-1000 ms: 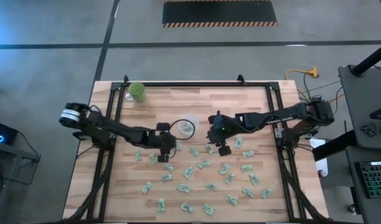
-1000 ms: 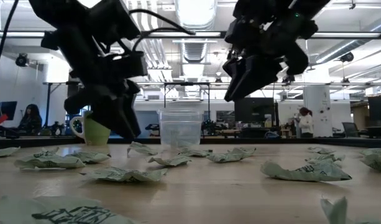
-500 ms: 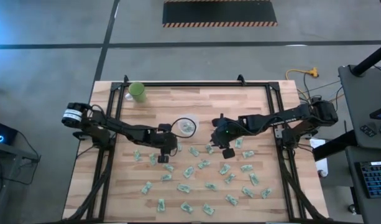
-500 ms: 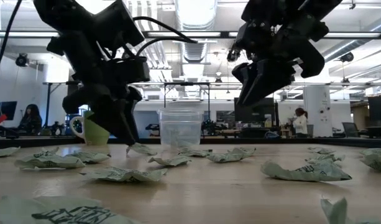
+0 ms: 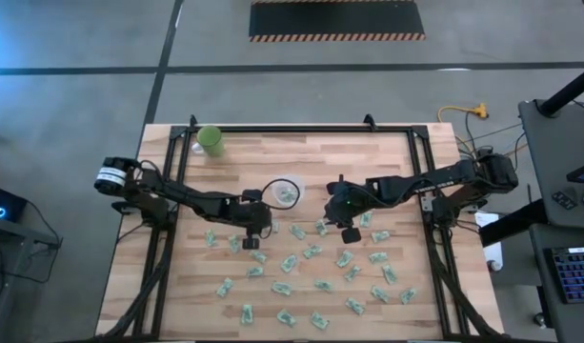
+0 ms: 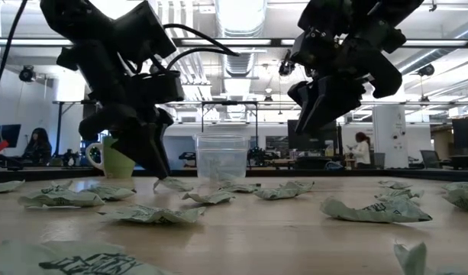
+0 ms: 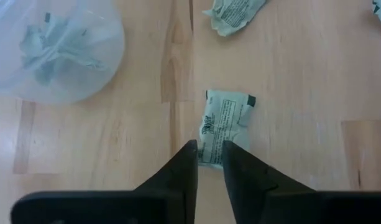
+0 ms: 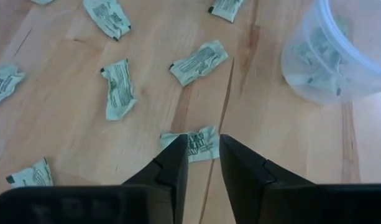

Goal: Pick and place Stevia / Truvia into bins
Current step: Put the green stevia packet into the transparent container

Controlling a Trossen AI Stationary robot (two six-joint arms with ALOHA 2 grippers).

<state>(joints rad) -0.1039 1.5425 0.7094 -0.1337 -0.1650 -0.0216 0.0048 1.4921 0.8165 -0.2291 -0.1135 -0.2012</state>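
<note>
Green cup (image 5: 211, 139): far left corner of the table, apart from the work.
Left gripper (image 7: 209, 160): low at the table, fingers narrowed on one end of a Stevia packet (image 7: 224, 122), likely for lifting.
Clear cup (image 5: 286, 191): between both arms, some packets inside.
Right gripper (image 8: 201, 157): raised, hovering over another packet (image 8: 197, 143).
Loose packets (image 5: 313, 251): scattered along the near side.

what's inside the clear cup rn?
The small round clear plastic cup holds several crumpled pale green paper packets. The overlapping pile hides the exact count and the cup's floor.
</note>
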